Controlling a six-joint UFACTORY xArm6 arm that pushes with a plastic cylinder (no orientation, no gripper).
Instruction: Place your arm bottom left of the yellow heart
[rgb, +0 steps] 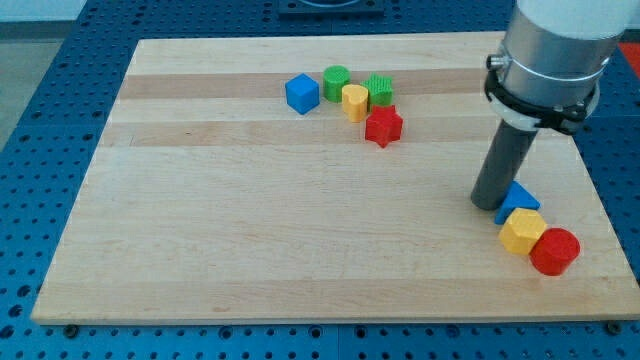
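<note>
Fig.: No hand on rig, so no grasp state to report. My tip touches blue block. Yellow heart sits far at 10 o'clock on tabletop. Risk: approach path clips red star, which would shove the heart.

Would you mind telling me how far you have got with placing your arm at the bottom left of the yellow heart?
Nothing looks done yet. My tip rests at the view's right, touching the blue triangular block, above the yellow hexagonal block and red round block. The yellow heart-shaped block sits far off in the cluster near the view's top. Left: travel across the wooden board to the heart's bottom left.
</note>
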